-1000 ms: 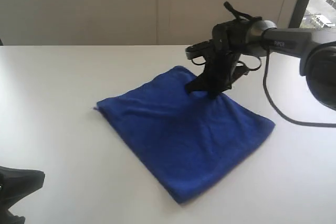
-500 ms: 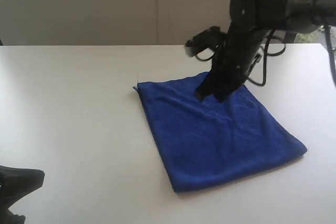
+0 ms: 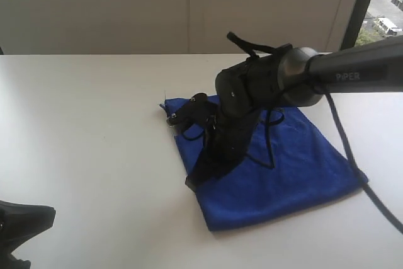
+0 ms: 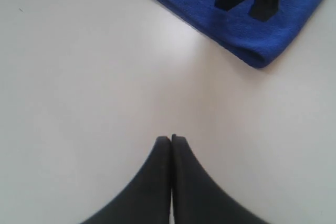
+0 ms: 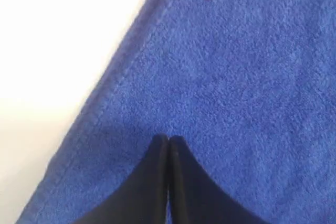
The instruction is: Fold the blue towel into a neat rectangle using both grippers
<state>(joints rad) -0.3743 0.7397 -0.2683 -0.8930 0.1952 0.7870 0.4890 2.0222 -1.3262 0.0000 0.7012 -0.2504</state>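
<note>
The blue towel (image 3: 296,155) lies flat on the white table (image 3: 82,111) as a folded rectangle, with one corner toward the back left. My right gripper (image 3: 192,183) reaches down over the towel's left edge. In the right wrist view it (image 5: 168,138) is shut, its fingertips (image 5: 157,145) against or just above the plush (image 5: 236,77) beside the stitched hem, with nothing held. My left gripper (image 3: 49,213) sits at the near left and is shut (image 4: 171,138) over bare table. The left wrist view shows a towel corner (image 4: 210,3) farther off. The white tag is not visible.
A pale wall runs behind the table's far edge (image 3: 126,54). A window strip (image 3: 384,4) shows at the far right. The right arm's black cable (image 3: 352,168) trails over the towel's right side toward the table's near right.
The right gripper has come from the towel's far edge down to its near-left edge. The towel swung and slid right a second ago, then stayed put. The left gripper has not moved.
</note>
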